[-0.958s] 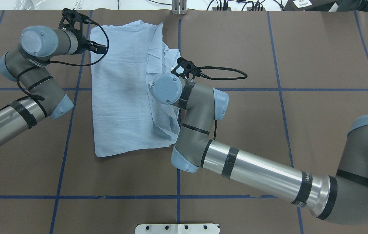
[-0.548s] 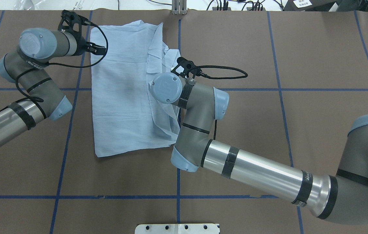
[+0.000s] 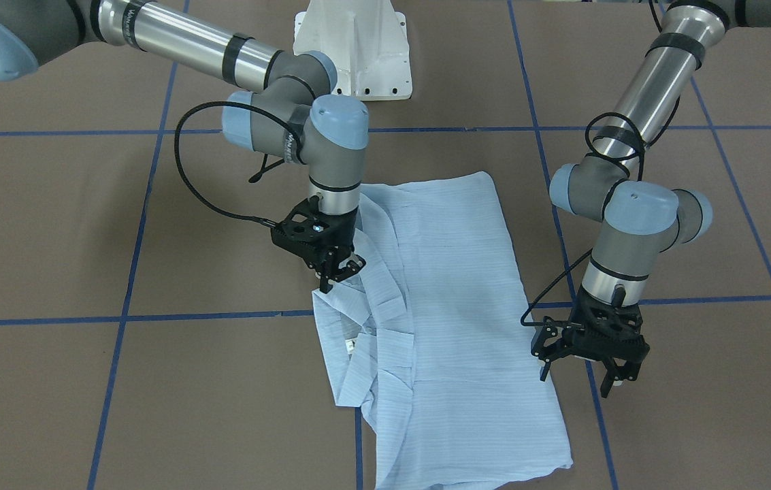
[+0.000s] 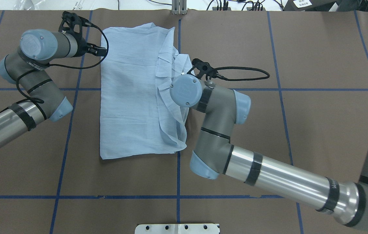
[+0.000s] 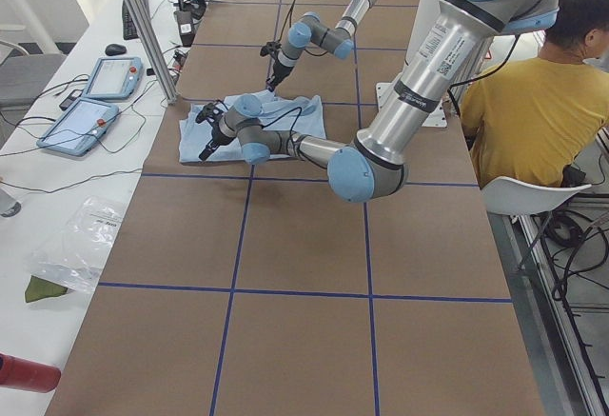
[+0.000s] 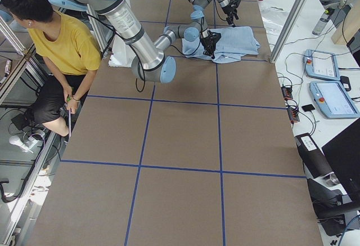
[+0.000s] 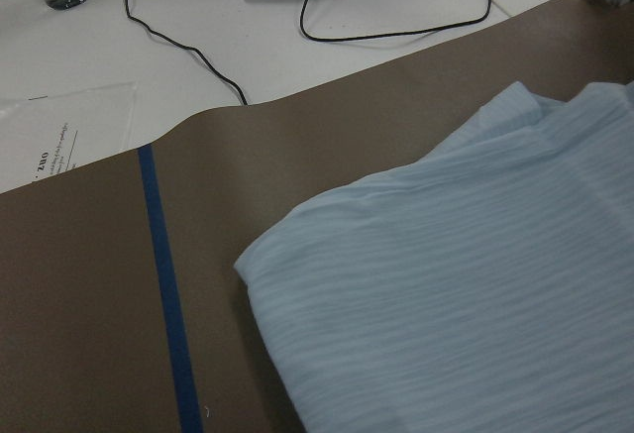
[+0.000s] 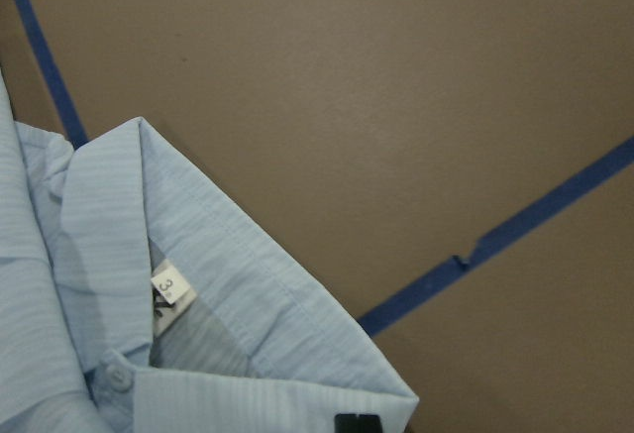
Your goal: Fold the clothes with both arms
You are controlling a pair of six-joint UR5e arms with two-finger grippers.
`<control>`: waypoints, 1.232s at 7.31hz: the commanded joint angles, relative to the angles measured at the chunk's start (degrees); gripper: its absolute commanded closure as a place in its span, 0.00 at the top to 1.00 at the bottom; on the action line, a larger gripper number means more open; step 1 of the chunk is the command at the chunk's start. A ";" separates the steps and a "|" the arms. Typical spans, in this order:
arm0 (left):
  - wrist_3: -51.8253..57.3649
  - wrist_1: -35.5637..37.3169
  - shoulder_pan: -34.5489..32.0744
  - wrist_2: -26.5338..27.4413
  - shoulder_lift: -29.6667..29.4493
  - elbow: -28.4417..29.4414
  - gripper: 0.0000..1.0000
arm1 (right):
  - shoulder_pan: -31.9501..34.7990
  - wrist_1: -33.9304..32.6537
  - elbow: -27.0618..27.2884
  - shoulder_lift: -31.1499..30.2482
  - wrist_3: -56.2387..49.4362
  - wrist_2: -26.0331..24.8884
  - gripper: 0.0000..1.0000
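- A pale blue shirt (image 4: 132, 97), finely striped, lies folded lengthwise on the brown tabletop (image 4: 284, 136). It sits in the half farther from the robot, across the blue tape lines (image 4: 235, 196) of the grid.
- The right tool (image 3: 336, 273) is pinched closed on the edge of the collar (image 8: 228, 284), on the shirt's side toward the right arm. The cloth there is rumpled into overlapping flaps (the rest lies smooth and flat).
- The right wrist camera looks down into the collar, where a white neck label (image 8: 168, 289) marked "3" and a small button (image 8: 117, 376) show.
- The left tool (image 3: 616, 378) hangs just beside the shirt's opposite long edge, near the far corner. Its fingers are spread, nothing is between them, and they are clear of the cloth.
- The left wrist camera frames that corner of the shirt lying on the tabletop beside a tape line.
- A person in a yellow top (image 5: 533, 102) sits behind the robot's white pedestal (image 3: 351, 47).
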 commanded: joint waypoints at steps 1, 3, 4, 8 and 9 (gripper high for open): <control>-0.12 0.00 0.17 0.01 0.01 0.06 1.00 | -1.45 -0.38 12.09 -11.35 -0.03 -0.30 0.00; -0.12 0.00 0.17 -0.08 0.01 -0.03 1.00 | -1.81 -0.47 12.30 -10.96 -2.55 -0.39 0.99; -0.12 0.00 0.17 -0.08 0.01 -0.03 1.00 | -1.63 -1.34 12.83 -9.91 -6.49 0.04 1.00; 0.14 0.00 0.17 -0.96 0.10 -0.03 1.00 | -1.98 -8.20 5.84 2.99 -14.23 3.01 1.00; 0.05 0.00 0.17 -0.96 0.10 -0.03 1.00 | -2.85 -8.38 5.02 2.76 -21.75 4.17 1.00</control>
